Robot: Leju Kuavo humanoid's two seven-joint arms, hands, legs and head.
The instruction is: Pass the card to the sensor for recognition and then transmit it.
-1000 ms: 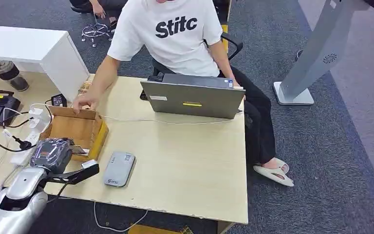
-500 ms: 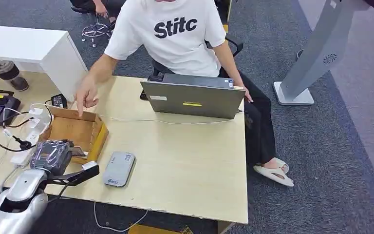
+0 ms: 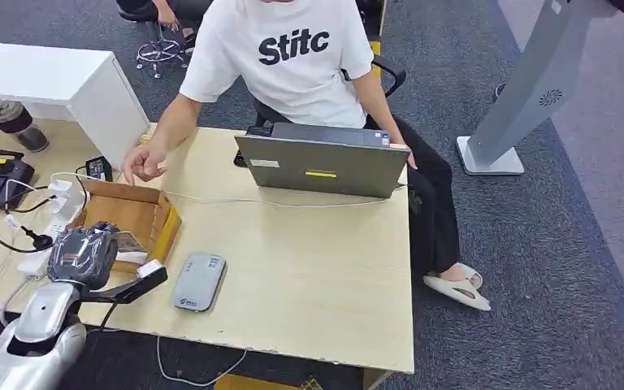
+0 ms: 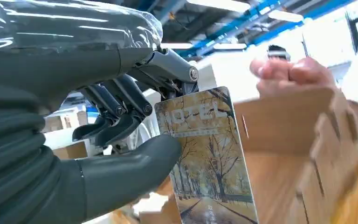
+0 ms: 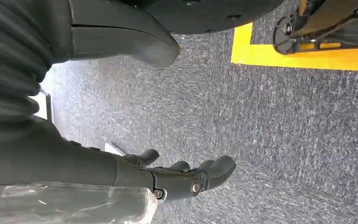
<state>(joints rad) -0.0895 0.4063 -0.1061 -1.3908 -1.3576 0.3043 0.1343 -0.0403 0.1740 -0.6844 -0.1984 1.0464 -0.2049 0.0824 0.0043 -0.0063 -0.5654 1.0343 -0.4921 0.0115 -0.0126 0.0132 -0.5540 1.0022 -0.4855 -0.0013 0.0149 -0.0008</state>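
I've got the hotel key card pinched between thumb and fingers of my left hand, just above the open cardboard box at the table's left edge, face out, I'd guess for scanning. The grey card reader lies just beside the box near the front edge. A person's hand hovers at the box's far rim. My right hand hangs over the carpet, fingers loosely apart, holding nothing.

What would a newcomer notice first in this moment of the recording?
Probably the left hand pinching a card printed with autumn trees, just over the open cardboard box at the table's left end. Next, the person in a white shirt seated behind the laptop, one hand hovering at the box's far edge.
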